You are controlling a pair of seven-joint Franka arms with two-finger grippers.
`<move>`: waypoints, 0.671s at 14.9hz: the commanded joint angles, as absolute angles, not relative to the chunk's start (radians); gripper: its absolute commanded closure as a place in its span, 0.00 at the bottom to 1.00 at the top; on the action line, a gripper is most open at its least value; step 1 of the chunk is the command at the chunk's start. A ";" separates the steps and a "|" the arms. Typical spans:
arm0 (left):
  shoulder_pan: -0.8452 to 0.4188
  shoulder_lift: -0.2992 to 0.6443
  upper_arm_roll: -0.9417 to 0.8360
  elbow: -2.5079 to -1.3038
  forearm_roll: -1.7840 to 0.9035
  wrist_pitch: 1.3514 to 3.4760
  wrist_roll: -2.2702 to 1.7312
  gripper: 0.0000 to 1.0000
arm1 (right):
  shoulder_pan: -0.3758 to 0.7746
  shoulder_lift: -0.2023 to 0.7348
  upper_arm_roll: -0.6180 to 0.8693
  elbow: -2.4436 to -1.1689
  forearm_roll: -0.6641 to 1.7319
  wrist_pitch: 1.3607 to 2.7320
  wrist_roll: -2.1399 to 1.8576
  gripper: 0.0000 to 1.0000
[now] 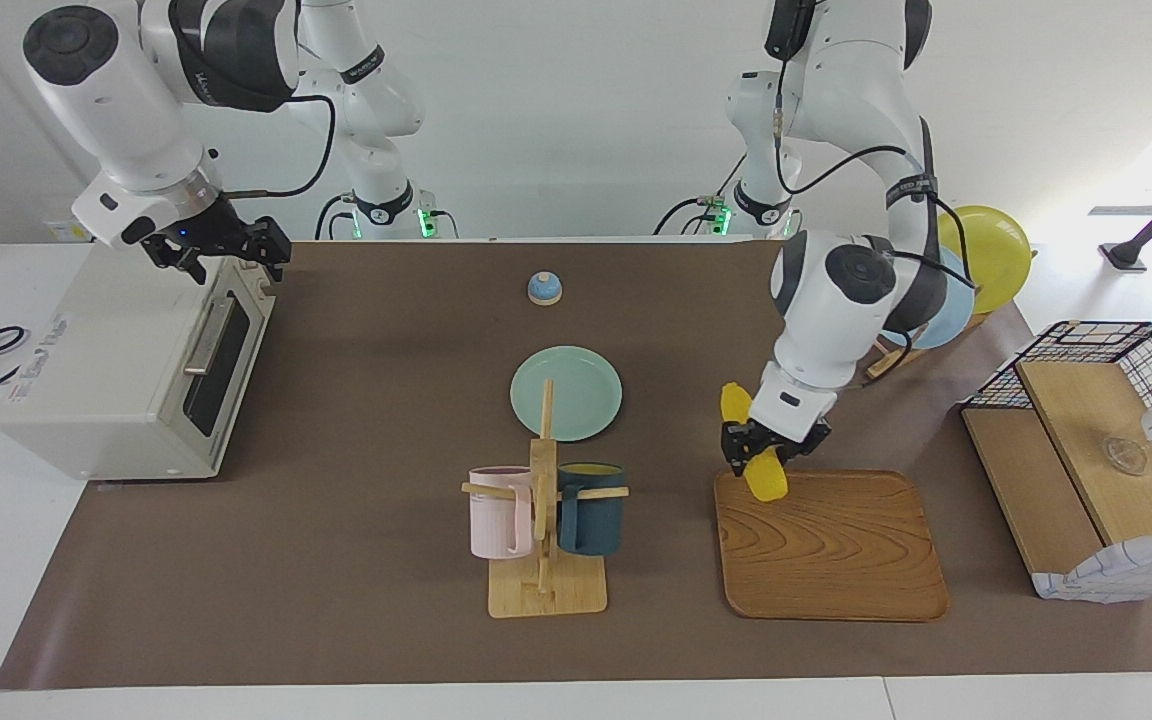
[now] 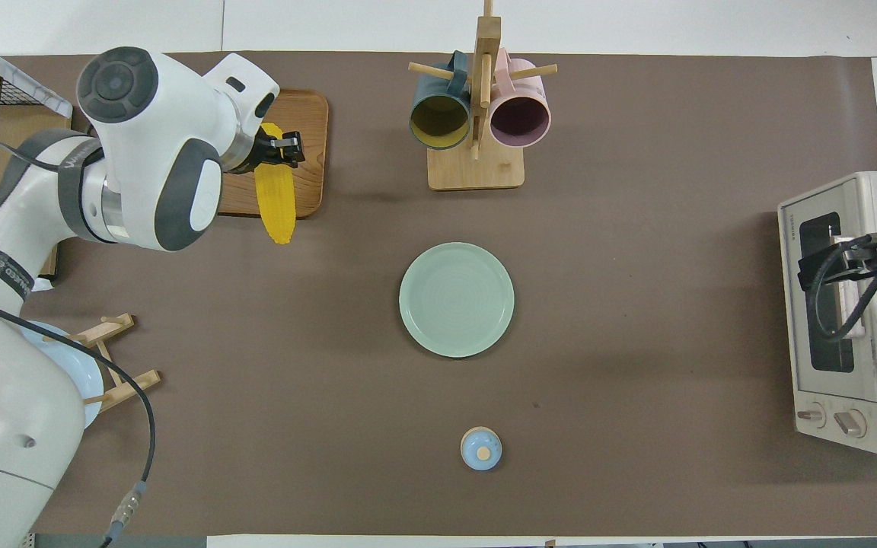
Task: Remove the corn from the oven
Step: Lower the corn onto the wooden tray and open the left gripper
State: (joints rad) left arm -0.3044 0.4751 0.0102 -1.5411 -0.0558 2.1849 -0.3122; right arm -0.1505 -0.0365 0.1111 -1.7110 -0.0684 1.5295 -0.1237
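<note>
Brown mat over a white bench (image 1: 356, 560), pale wall at the robots' end. Landmark — wooden tray (image 1: 836, 550) toward the left arm's end. Left pincer (image 1: 771, 450) clamped on the corn (image 1: 764, 478), over the tray's robot-side edge; cob tilted, lower tip well above the wood, not touching it. Beside the tray, toward the right arm's end: mug rack (image 1: 543, 540) with pink and dark mugs; green plate (image 1: 566, 393) nearer the robots than that. Well apart from the tray, at the right arm's end: oven (image 1: 126, 370), door shut. Right pincer (image 1: 226, 250) over the oven's top front edge, fingers spread, holding nothing. Oven interior hidden by dark glass; wire basket (image 1: 1116, 350) partly cut off.
</note>
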 commanded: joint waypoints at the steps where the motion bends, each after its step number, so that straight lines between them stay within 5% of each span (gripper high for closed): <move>1: -0.249 0.661 -0.003 -1.295 -0.057 2.128 -0.233 1.00 | -0.150 0.034 0.114 -1.612 -0.046 1.494 -0.129 0.00; 10: -0.155 0.870 -0.023 -1.108 -0.058 2.197 -0.106 1.00 | -0.055 0.143 0.038 -1.445 0.011 1.371 0.003 0.00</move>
